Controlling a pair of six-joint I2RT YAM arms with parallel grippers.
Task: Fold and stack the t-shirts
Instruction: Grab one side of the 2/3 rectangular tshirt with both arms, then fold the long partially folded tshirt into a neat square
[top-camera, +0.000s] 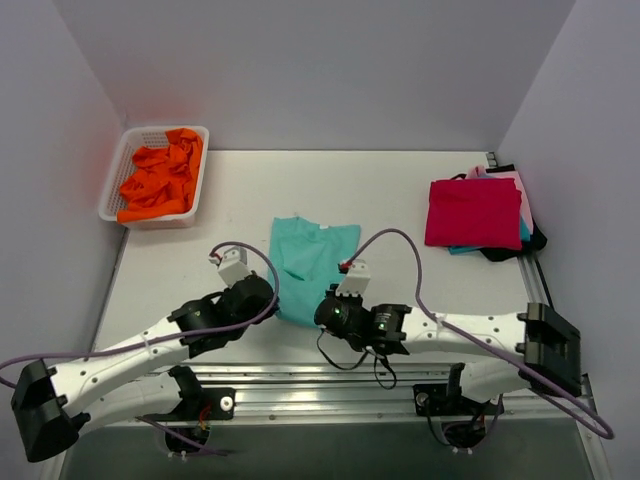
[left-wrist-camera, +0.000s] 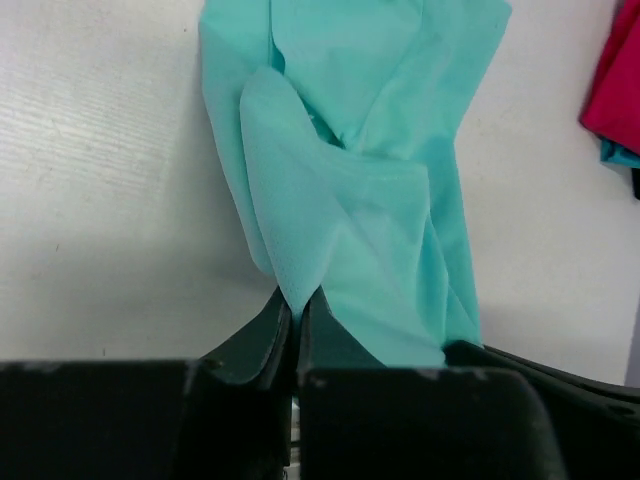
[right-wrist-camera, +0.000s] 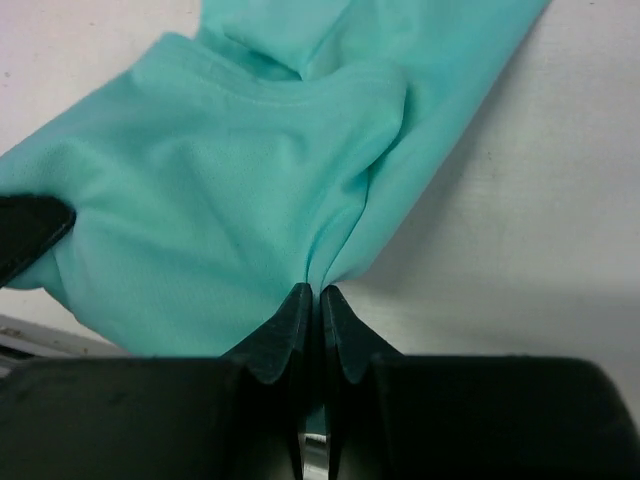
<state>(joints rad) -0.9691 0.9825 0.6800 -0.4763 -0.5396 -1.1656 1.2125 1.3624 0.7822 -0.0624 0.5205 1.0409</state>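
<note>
A teal t-shirt (top-camera: 310, 258) lies rumpled at the table's near middle. My left gripper (top-camera: 268, 296) is shut on its near left edge; the left wrist view shows the teal cloth (left-wrist-camera: 350, 200) pinched between the fingertips (left-wrist-camera: 297, 298). My right gripper (top-camera: 325, 308) is shut on its near right edge; the right wrist view shows the cloth (right-wrist-camera: 230, 170) bunched into the closed fingers (right-wrist-camera: 312, 295). A stack of folded shirts (top-camera: 477, 212), magenta on top, lies at the right. Orange shirts (top-camera: 160, 178) fill a white basket (top-camera: 122, 160) at the back left.
Grey walls close in the table on three sides. A metal rail (top-camera: 330, 375) runs along the near edge by the arm bases. Purple cables (top-camera: 400, 245) loop above both arms. The magenta stack's corner shows in the left wrist view (left-wrist-camera: 615, 90).
</note>
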